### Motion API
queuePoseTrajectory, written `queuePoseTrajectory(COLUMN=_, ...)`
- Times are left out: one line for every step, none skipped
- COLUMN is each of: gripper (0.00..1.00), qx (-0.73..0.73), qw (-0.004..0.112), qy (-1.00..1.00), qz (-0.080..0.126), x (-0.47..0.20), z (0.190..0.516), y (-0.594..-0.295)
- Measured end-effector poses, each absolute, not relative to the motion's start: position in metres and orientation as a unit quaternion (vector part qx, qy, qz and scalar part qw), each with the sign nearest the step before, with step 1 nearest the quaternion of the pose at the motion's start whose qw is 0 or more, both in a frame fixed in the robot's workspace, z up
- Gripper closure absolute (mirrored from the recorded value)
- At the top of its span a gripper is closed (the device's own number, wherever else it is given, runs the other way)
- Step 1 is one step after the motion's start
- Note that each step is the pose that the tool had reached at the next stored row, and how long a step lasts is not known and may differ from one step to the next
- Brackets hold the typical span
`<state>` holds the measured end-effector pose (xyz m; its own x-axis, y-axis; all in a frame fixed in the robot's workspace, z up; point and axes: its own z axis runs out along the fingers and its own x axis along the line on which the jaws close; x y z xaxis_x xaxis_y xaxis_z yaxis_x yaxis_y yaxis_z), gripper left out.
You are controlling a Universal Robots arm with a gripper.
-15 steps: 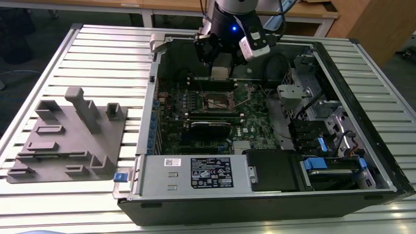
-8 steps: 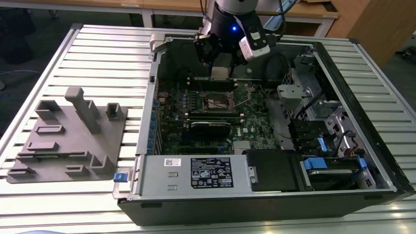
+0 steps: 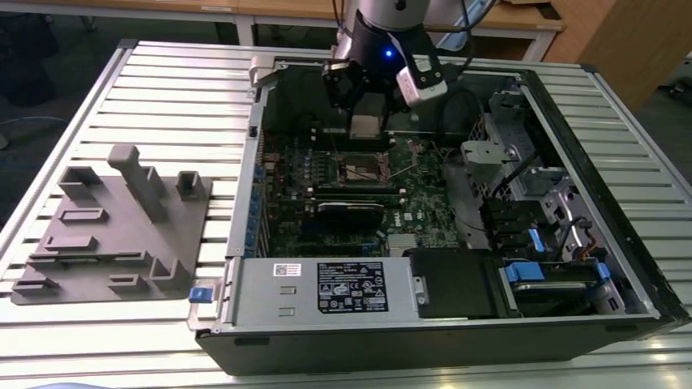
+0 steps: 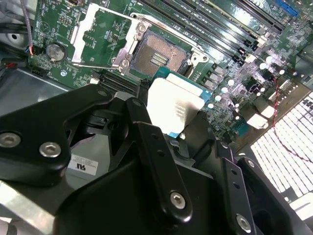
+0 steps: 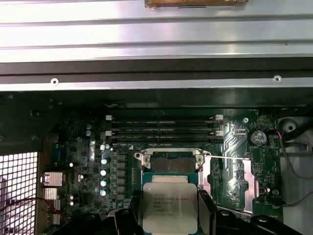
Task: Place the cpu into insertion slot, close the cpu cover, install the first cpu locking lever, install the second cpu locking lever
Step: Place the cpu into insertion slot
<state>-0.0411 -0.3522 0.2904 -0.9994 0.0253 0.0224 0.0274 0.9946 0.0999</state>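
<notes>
Robotics lab: slotted aluminium bench (image 3: 162, 89), open computer case (image 3: 433, 344), wooden desks (image 3: 508, 20) behind.

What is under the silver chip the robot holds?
The green board and its open, empty socket; the chip covers the spot straight beneath it.

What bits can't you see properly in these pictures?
Underside of the cpu: it faces away in both wrist views.
Part of the socket: behind the cpu in the first wrist view; its pins are too small in the exterior view.
Held end of the cpu: behind the gripper in the second wrist view.
</notes>
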Motion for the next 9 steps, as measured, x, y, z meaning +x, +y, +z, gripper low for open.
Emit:
queuePoseTrajectory(gripper=0.46, qx=-0.013, qw=0.011, qy=-0.999, qz=-0.050, x=-0.0411, z=0.2886, y=-0.3523)
queuePoseTrajectory(gripper=0.46, qx=-0.013, qw=0.011, qy=-0.999, qz=-0.050, x=-0.0411, z=0.2868, y=-0.3523)
queuePoseTrajectory(gripper=0.46, qx=-0.013, qw=0.011, qy=-0.999, qz=-0.050, x=-0.0411, z=0.2850, y=-0.3523)
queuePoseTrajectory(gripper=0.46, qx=-0.013, qw=0.011, qy=-0.999, qz=-0.050, x=-0.0411, z=0.2831, y=-0.3522)
queuePoseTrajectory(gripper=0.46, qx=-0.013, qw=0.011, qy=-0.999, qz=-0.050, x=-0.0411, z=0.2825, y=-0.3523)
queuePoseTrajectory(gripper=0.46, qx=-0.013, qw=0.011, qy=-0.999, qz=-0.050, x=-0.0411, z=0.2816, y=-0.3522)
queuePoseTrajectory(gripper=0.46, qx=-0.013, qw=0.010, qy=-0.999, qz=-0.050, x=-0.0411, z=0.2806, y=-0.3522)
queuePoseTrajectory(gripper=0.46, qx=-0.013, qw=0.010, qy=-0.999, qz=-0.050, x=-0.0411, z=0.2798, y=-0.3522)
queuePoseTrajectory(gripper=0.46, qx=-0.013, qw=0.011, qy=-0.999, qz=-0.050, x=-0.0411, z=0.2794, y=-0.3523)
